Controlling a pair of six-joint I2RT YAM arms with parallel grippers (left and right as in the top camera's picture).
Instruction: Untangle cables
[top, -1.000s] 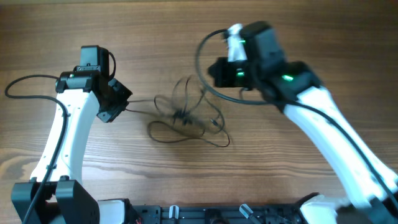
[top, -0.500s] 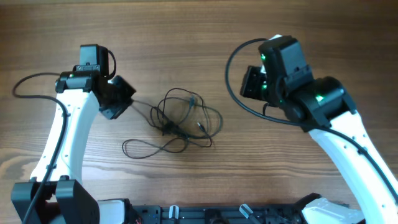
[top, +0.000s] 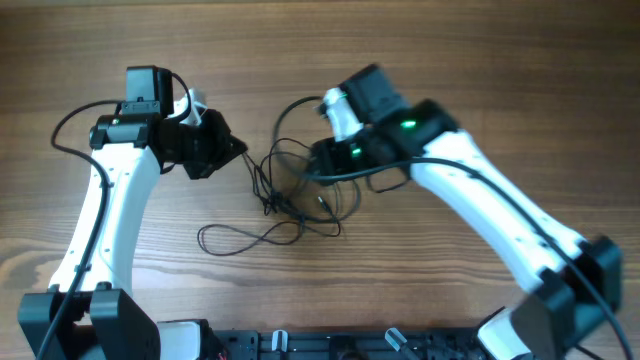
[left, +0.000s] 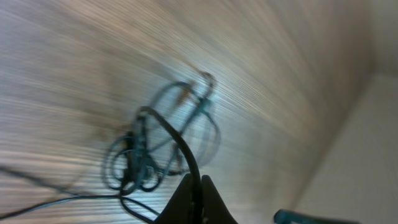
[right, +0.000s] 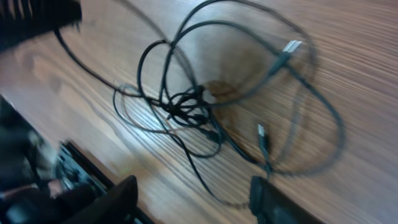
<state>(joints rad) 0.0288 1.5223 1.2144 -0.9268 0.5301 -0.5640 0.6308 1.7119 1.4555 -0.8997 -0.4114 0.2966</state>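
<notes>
The cables (top: 272, 198) are knotted in one clump, one pinched by the closed left fingers (left: 198, 200); the right fingers (right: 109, 200) are spread empty. Untangling is judged barely begun.

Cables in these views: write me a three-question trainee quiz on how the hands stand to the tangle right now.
1. True or false: the left hand is shut on a strand of the cables.
2. The right hand is: A) open over the tangle, B) shut on a plug, C) out of every view.
3. Fill in: the silvery plug lies on a ____ table.

Key: 1 true; 2 A; 3 wooden.
</notes>
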